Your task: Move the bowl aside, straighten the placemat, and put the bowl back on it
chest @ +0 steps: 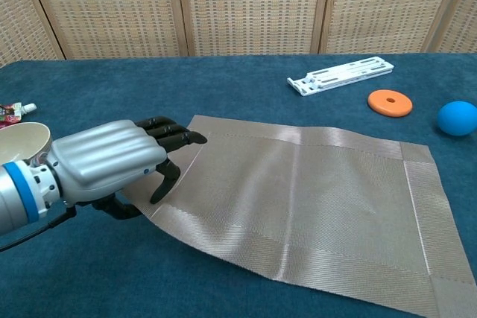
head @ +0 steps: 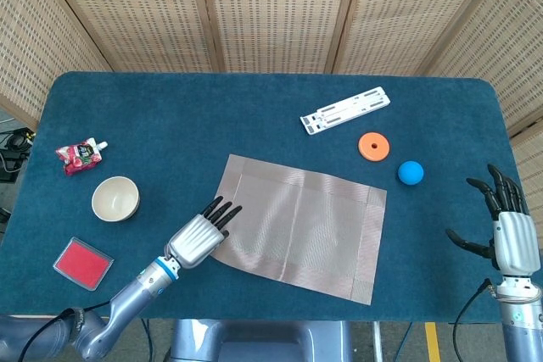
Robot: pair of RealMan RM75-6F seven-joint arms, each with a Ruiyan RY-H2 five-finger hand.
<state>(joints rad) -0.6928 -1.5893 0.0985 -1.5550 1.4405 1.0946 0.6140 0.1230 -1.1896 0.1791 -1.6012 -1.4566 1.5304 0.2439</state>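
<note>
The grey woven placemat (head: 297, 226) (chest: 313, 206) lies near the table's front middle, almost square to the front edge, with ripples in its left half. My left hand (head: 199, 237) (chest: 112, 161) is at its near-left corner, with its fingers laid on top and its thumb beneath the slightly raised edge, pinching it. The cream bowl (head: 115, 198) (chest: 19, 147) stands on the cloth to the left, off the mat and upright. My right hand (head: 509, 231) hovers at the table's right edge with its fingers spread, holding nothing.
A red snack pouch (head: 79, 155) (chest: 11, 113) and a red square pad (head: 82, 261) lie at the left. Behind the mat are a white bracket (head: 345, 110) (chest: 340, 75), an orange disc (head: 373, 146) (chest: 390, 102) and a blue ball (head: 411, 173) (chest: 456, 118).
</note>
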